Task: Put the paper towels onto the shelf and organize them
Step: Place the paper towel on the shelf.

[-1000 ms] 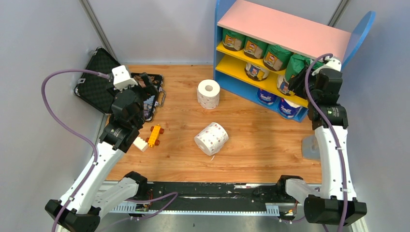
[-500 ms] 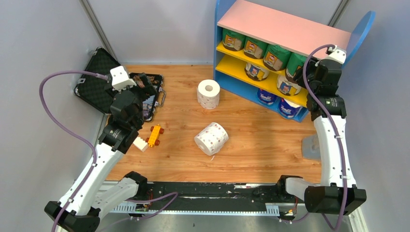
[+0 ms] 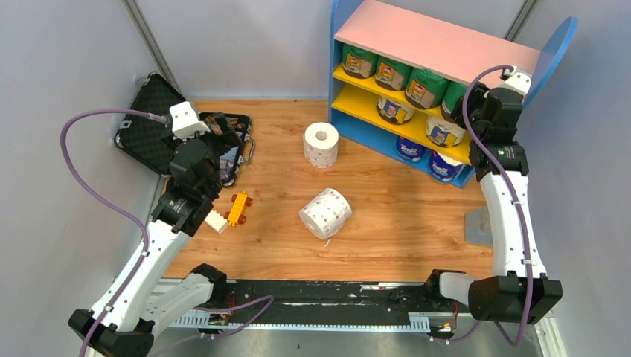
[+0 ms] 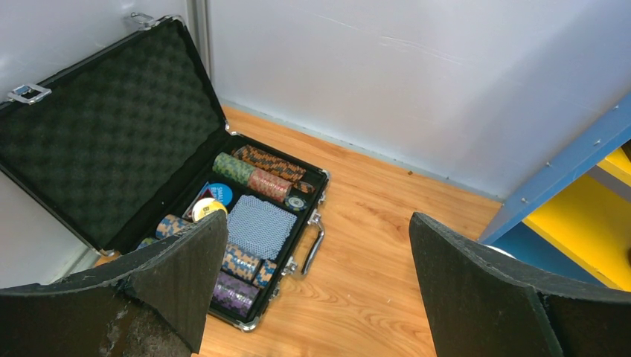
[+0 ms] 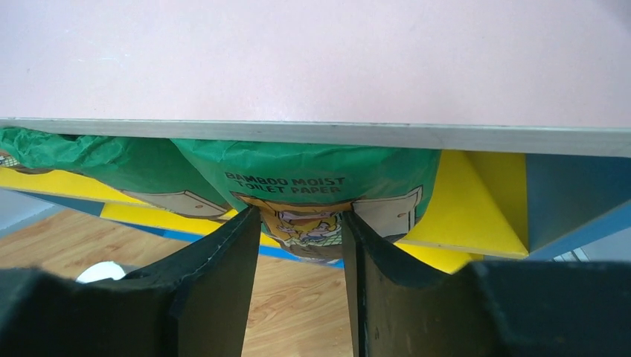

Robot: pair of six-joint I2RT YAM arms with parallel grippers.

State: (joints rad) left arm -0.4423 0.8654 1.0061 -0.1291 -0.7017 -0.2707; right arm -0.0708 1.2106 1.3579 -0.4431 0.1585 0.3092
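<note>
The shelf (image 3: 439, 44) stands at the back right, with wrapped paper towels on all its tiers. My right gripper (image 3: 466, 105) reaches under the pink top board, part-open against the front of a green-wrapped roll (image 5: 320, 178) that rests on the upper yellow board (image 5: 461, 216). In the right wrist view the gripper (image 5: 298, 217) rests its parted fingertips against the roll's label. Two bare dotted rolls remain on the table: one upright (image 3: 321, 143), one on its side (image 3: 325, 213). My left gripper (image 4: 318, 253) hangs open and empty above the floor beside the black case.
An open black case (image 3: 149, 126) of poker chips lies at the back left, under my left arm. An orange toy car (image 3: 239, 207) and a white block (image 3: 216, 221) sit near it. A clear plastic tub stands by my right arm.
My right gripper has pushed the green roll farther back onto the upper yellow board. The left arm has barely shifted.
</note>
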